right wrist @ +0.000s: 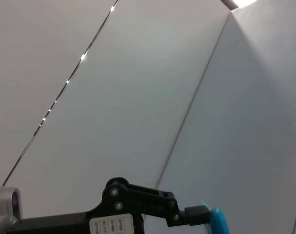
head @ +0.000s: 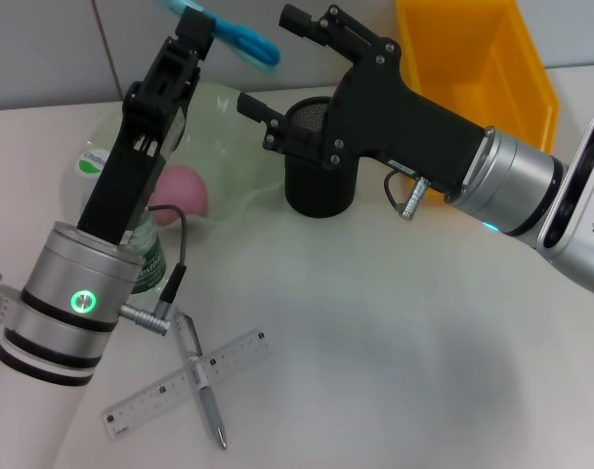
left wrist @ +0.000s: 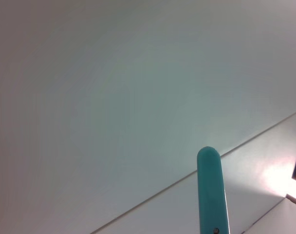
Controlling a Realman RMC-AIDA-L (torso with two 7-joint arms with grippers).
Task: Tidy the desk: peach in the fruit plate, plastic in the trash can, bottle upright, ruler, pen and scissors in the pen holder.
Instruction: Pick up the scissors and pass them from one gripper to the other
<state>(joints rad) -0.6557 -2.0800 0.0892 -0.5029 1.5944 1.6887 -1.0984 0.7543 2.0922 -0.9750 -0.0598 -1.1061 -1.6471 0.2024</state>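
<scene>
My left gripper (head: 194,21) is raised high at the back, shut on the blue scissors (head: 248,41), which stick out to the right; their tip (left wrist: 211,190) also shows in the left wrist view. My right gripper (head: 277,61) stands open just right of the scissors, above the black pen holder (head: 317,181). The pink peach (head: 185,191) lies in the translucent green fruit plate (head: 240,132). The ruler (head: 180,383) and pen (head: 204,386) lie crossed on the desk near the front. The bottle (head: 152,259) is mostly hidden behind my left arm. Some plastic is in view.
The yellow trash can (head: 473,59) stands at the back right, behind my right arm. The right wrist view shows the left gripper (right wrist: 138,209) with the scissors (right wrist: 217,222) against the wall.
</scene>
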